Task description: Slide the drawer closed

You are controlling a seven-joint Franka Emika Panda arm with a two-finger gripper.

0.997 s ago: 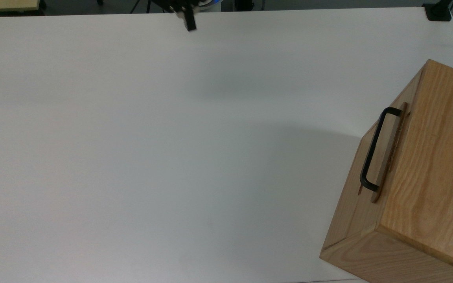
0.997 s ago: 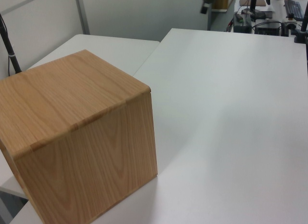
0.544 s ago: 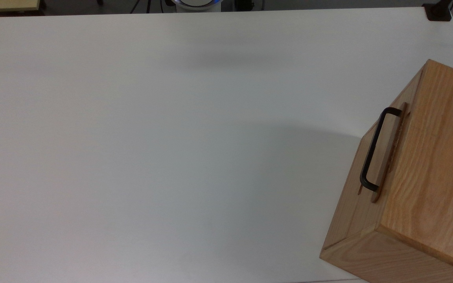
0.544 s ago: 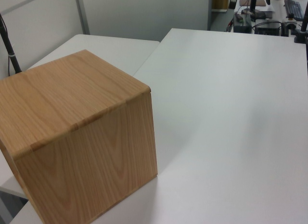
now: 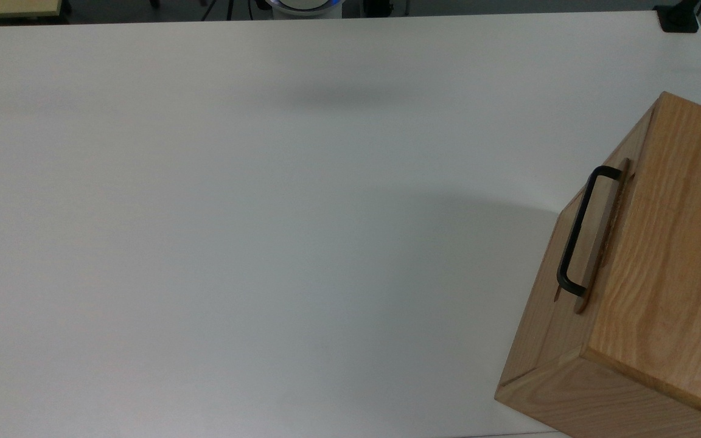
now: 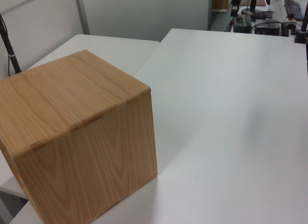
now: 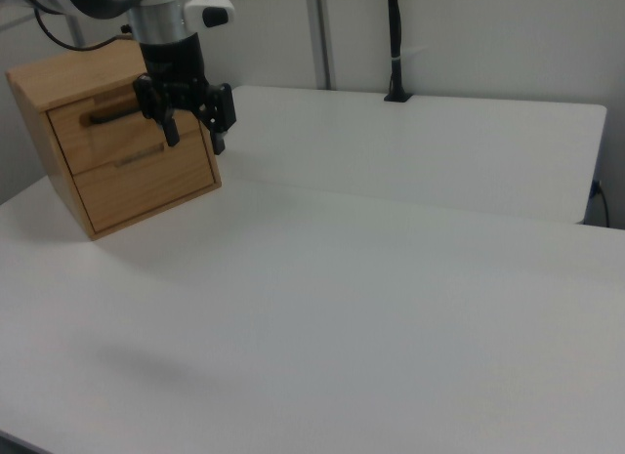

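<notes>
In the right view I see the cabinet (image 7: 117,142) at the far left of the worktop (image 7: 371,278), its drawer (image 7: 107,127) pushed in nearly flush, black handle (image 7: 109,109) facing out. Just right of it the tool (image 7: 192,134) hangs above the worktop, fingers (image 7: 220,142) spread and released, grasping nothing.

Even, soft overhead light; the white table (image 5: 204,213) reads bright without hard glare. A faint blurred shadow lies below my pincer (image 7: 192,132), and the cabinet (image 5: 661,274) casts a broad diffuse one beside itself.
</notes>
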